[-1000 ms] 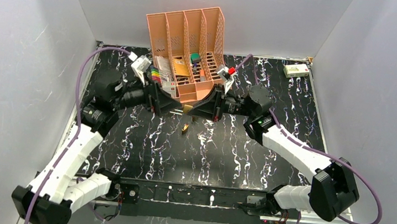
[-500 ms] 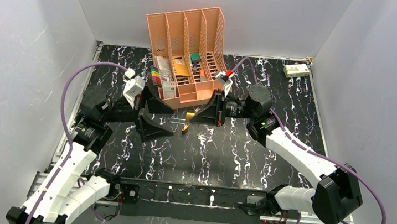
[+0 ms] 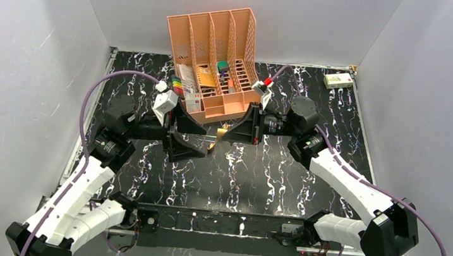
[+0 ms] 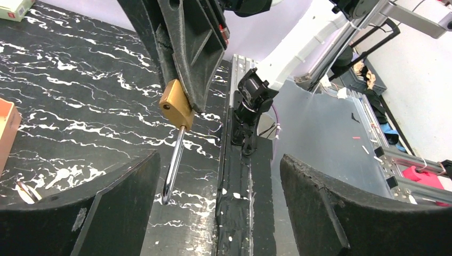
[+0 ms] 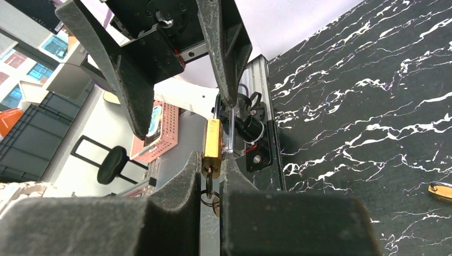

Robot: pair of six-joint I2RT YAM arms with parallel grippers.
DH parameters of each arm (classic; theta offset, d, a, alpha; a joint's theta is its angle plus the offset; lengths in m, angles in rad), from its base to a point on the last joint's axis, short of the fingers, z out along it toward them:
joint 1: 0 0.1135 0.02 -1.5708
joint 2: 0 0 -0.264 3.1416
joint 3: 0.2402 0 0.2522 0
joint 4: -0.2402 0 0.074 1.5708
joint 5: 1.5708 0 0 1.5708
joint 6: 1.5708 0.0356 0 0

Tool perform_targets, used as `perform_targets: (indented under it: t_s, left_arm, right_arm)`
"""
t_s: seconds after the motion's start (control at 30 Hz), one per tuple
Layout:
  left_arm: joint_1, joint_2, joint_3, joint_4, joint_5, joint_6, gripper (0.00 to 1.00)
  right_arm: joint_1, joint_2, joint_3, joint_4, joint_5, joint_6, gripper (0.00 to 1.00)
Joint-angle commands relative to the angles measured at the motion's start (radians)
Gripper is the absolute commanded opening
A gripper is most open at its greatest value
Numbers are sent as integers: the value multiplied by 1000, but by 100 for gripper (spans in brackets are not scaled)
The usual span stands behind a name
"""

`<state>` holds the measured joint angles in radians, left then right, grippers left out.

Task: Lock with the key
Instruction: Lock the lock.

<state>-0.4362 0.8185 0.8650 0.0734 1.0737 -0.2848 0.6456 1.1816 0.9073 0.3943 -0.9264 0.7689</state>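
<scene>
One broad black surface (image 3: 283, 172) veined in white carries everything. At its back stands an orange slotted organiser (image 3: 214, 44), its bays holding small colourful items. In front of it the two arms meet tip to tip. The left gripper (image 3: 205, 141) is spread wide, its fingers (image 4: 106, 213) flanking the space just ahead of the other arm. The right gripper (image 3: 223, 131) is pressed together on a brass padlock (image 4: 176, 104), pinching its lower end and holding it off the surface, with its long silver shackle aimed at the left gripper. What looks like the key (image 4: 60, 177), small and pale, lies flat on the surface near the organiser's corner, apart from both grippers.
</scene>
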Motion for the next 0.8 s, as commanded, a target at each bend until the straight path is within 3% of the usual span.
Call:
perform_targets:
  t_s: [0.0,0.27,0.6,0.77]
  left_arm:
    - [-7,-25,-1,33,-2,23,80]
    - [-7,-34,-3,1,8,52,60]
    - [-7,3,-7,23,-8,40,50]
    - [-7,28,-6,46,3,27,33]
  right_arm:
    - [-15,-40,38,38,-3,29,0]
    - [-35,-41,42,62,-21,48,0]
    - [-42,-30,50,94,-41,80,0]
    - [-42,-41,51,92,-43,79,0]
